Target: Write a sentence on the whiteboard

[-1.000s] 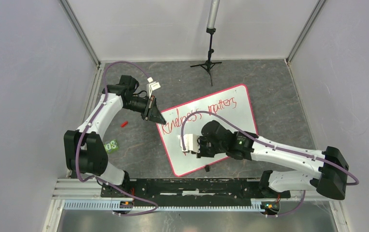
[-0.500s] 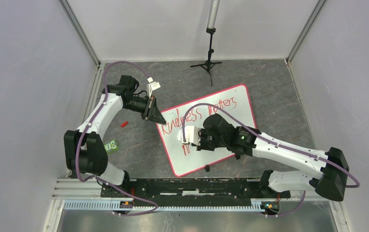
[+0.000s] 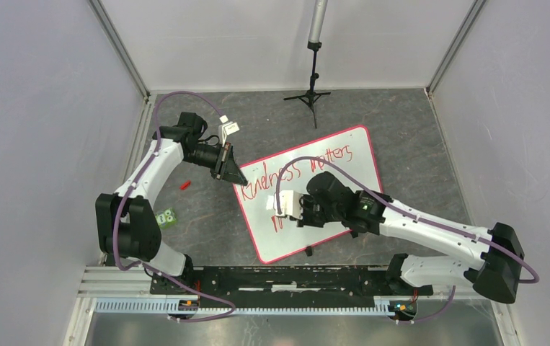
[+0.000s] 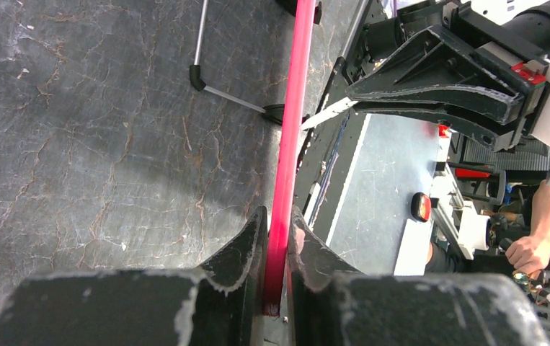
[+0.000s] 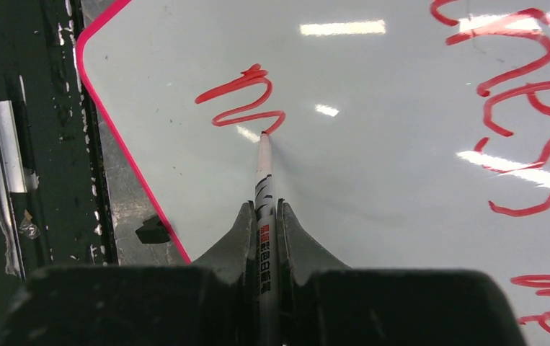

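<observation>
The whiteboard [image 3: 362, 176] stood propped at a tilt above the desk [image 3: 416, 144], skewed, with its long axis running near-left to far-right, and the sentence [image 3: 297, 169] followed that axis. The right jaws were clamped tight on the marker [image 5: 264, 187], tip touching line two's first squiggle. The left jaws pinched its red rim. We figured: light steady pressure, strokes parallel to line one, board pinned.

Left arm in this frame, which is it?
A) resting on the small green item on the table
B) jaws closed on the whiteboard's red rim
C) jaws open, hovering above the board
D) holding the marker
B: the left wrist view shows the left gripper with its jaws closed on the thin red rim of the whiteboard; the marker is in the right gripper.
</observation>
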`<action>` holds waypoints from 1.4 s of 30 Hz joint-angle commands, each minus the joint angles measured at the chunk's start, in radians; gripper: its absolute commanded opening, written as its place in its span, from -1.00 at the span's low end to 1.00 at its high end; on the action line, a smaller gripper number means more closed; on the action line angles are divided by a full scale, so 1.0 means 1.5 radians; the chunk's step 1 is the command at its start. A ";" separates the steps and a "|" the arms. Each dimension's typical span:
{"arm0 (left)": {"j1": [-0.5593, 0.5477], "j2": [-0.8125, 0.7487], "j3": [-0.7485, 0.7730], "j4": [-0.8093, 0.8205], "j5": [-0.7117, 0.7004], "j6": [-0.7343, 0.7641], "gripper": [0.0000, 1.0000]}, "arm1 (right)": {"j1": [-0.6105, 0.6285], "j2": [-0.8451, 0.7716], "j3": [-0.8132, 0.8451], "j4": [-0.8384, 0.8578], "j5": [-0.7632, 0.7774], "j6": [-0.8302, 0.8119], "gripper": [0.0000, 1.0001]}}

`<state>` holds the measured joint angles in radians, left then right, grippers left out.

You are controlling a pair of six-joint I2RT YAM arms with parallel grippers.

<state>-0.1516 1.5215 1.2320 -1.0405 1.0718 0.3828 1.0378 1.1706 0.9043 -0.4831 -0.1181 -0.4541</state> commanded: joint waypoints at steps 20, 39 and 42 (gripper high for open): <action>-0.002 0.009 0.014 0.021 -0.039 0.003 -0.95 | -0.012 -0.031 0.011 -0.004 -0.020 0.004 -1.00; -0.002 0.011 0.014 0.020 -0.035 0.002 -0.95 | -0.058 -0.038 0.012 -0.008 -0.004 0.001 -1.00; -0.003 0.011 0.013 0.020 -0.038 0.003 -0.95 | -0.060 -0.046 -0.008 -0.015 -0.013 -0.003 -1.00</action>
<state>-0.1501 1.5265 1.2324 -1.0416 1.0756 0.3824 0.9611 1.1255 0.8898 -0.5098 -0.1562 -0.4503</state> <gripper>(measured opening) 0.176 0.114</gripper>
